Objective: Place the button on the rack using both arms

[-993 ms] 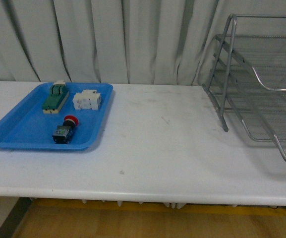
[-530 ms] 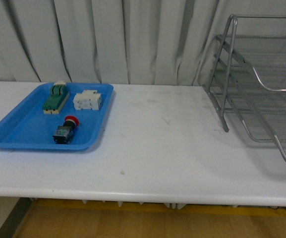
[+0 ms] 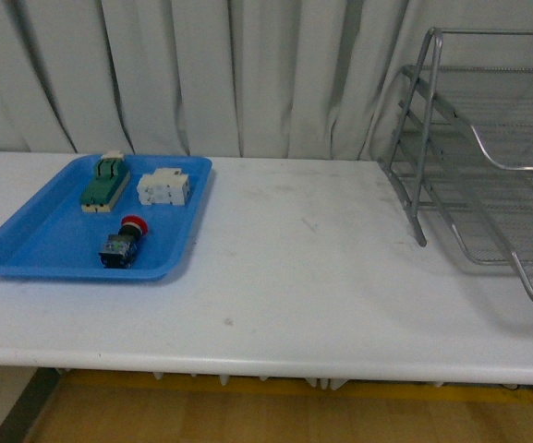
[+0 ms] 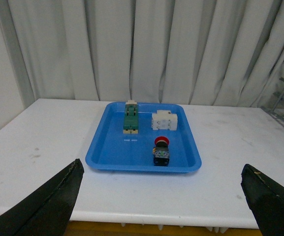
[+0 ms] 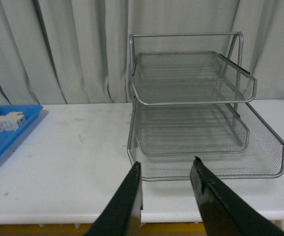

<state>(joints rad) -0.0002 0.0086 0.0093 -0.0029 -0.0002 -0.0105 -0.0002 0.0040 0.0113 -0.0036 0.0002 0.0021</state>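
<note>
Front view: the button point(image 3: 123, 242) lies in the blue tray point(image 3: 26, 251), left of frame centre; the rack point(image 3: 488, 157) stands at the right edge; neither hand shows.

Left wrist view: the left hand point(image 4: 161, 166), spread wide and empty, faces the button; it should close across the black body, clear of the white component point(image 4: 164, 120).

Right wrist view: the right hand point(image 5: 166, 163), parted and empty, faces the rack.

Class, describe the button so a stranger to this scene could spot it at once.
Find the blue tray on the left of the table. The button lies nearest its front edge. Unlike the green-and-beige switch and white block behind it, it has a round red cap on a dark body.
</note>
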